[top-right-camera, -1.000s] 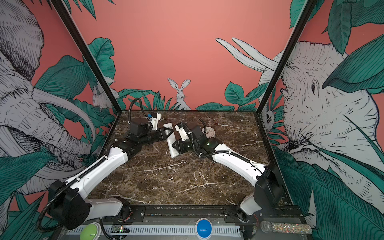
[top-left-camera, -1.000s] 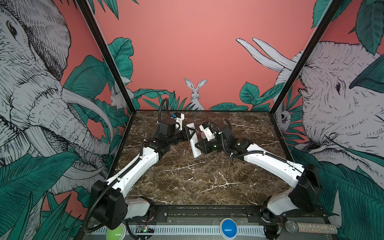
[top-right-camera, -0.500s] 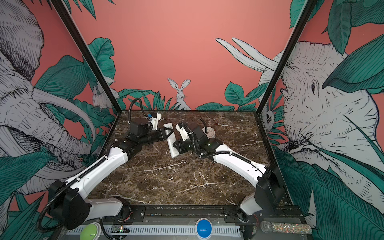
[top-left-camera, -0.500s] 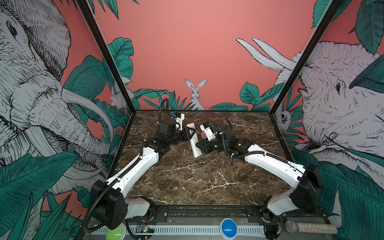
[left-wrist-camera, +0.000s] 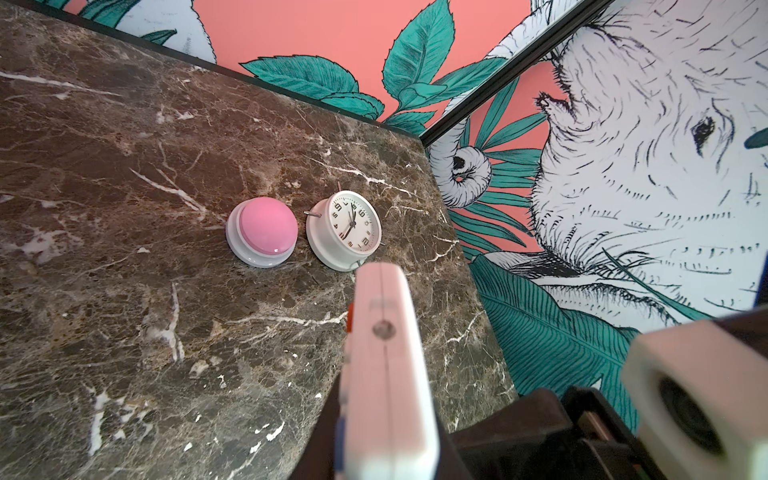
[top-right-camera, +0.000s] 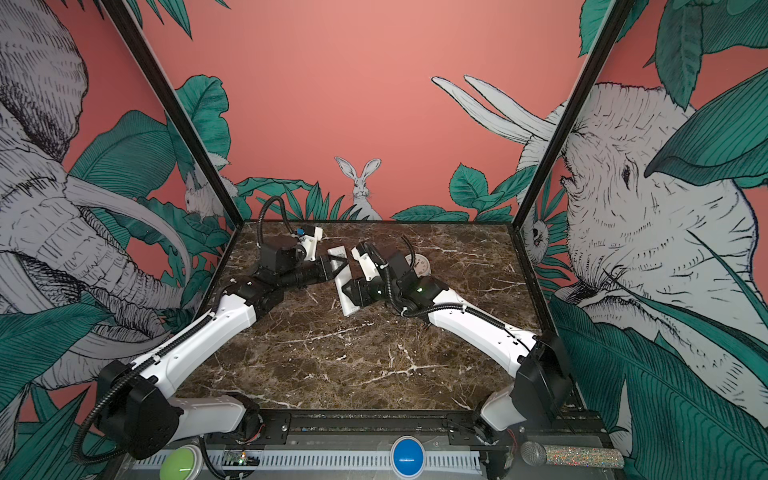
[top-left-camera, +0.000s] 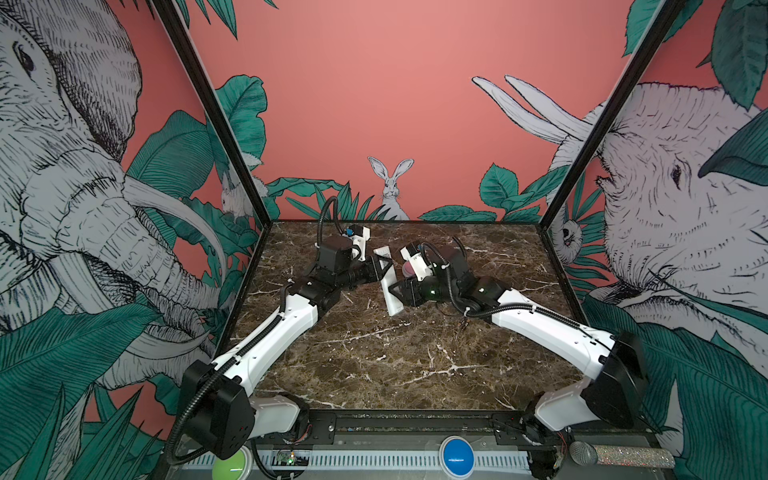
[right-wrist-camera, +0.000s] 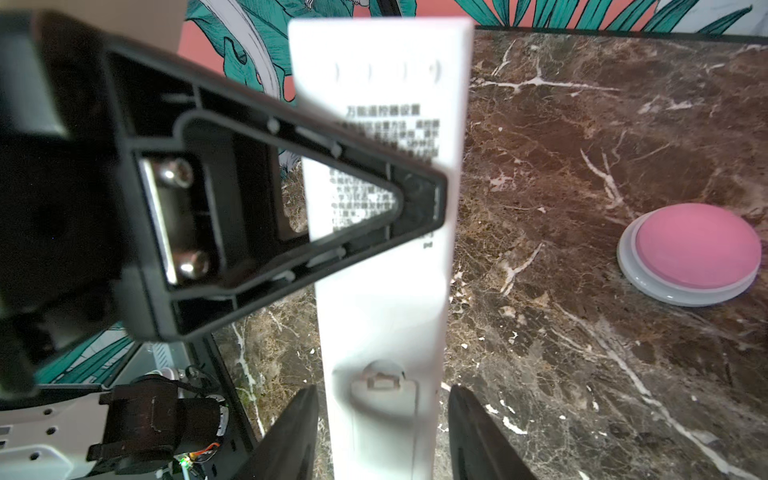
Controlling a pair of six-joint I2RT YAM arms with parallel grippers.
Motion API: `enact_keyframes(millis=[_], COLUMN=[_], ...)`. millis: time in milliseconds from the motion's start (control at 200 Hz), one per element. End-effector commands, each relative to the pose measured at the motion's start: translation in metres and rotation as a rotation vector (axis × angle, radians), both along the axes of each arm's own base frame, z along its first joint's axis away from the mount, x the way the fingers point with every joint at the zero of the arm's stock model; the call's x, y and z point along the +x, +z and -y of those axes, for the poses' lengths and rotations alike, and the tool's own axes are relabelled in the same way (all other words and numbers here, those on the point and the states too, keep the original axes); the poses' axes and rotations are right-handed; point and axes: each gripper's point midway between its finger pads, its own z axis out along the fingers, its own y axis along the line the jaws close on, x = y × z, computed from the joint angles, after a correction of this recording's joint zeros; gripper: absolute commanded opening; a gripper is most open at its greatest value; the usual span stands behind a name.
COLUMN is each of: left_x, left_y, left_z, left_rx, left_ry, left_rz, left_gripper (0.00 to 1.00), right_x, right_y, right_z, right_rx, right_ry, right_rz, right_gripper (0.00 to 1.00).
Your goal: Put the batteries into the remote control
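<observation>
— Holding the remote control (right-wrist-camera: 382,291) across its upper part with the left pincer (top-left-camera: 383,268), I have it clamped firmly, printed back turned towards the right wrist camera. It hangs between the two arms, over the far middle of the worktop (top-left-camera: 374,365). I cannot tell whether its lower end touches the marble.

— And the right pincer (right-wrist-camera: 382,392)?

— Its jaws stand apart, one on each side of the remote's lower end, level with the cover latch (right-wrist-camera: 382,380), with a sliver of gap on either side. It grips nothing.

— Where are the batteries?

— I find them in no view. The cover looks shut, so I cannot see whether any cells are inside.

— What worries you from here?

— Three things, as I judge it. The left grip is narrow and on smooth plastic. If I press the latch with a right finger (right-wrist-camera: 473,428), the remote may pivot or slide out of the clamp. If I close the right jaws where they are, I squeeze the cover's sides and may pin it shut instead of freeing it. And the two pincers work close together, so a careless swing knocks one against the other. The pink dome button (right-wrist-camera: 698,249) and the white clock (left-wrist-camera: 345,228) lie near, so a dropped remote could strike them.
</observation>
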Motion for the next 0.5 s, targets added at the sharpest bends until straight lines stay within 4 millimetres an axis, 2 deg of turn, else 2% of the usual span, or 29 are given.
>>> enact_keyframes(millis=[0, 390, 495], left_x=[-0.0027, -0.0042, -0.0047], left_y=[0.0094, 0.0125, 0.0114], left_z=[0.0031, 0.0059, 0.0064], left_rx=[-0.023, -0.035, -0.036], left_ry=[-0.018, -0.035, -0.039], left_rz=[0.032, 0.036, 0.032], left_gripper=[0.0, 0.0, 0.0], right_x=[0.001, -0.0006, -0.0016], right_y=[0.0123, 0.0087, 0.008], right_z=[0.0054, -0.0006, -0.0032], right_rx=[0.004, -0.007, 0.0], right_ry=[-0.007, 0.035, 0.049], right_rz=[0.047, 0.044, 0.042], right_gripper=[0.54, 0.53, 0.49])
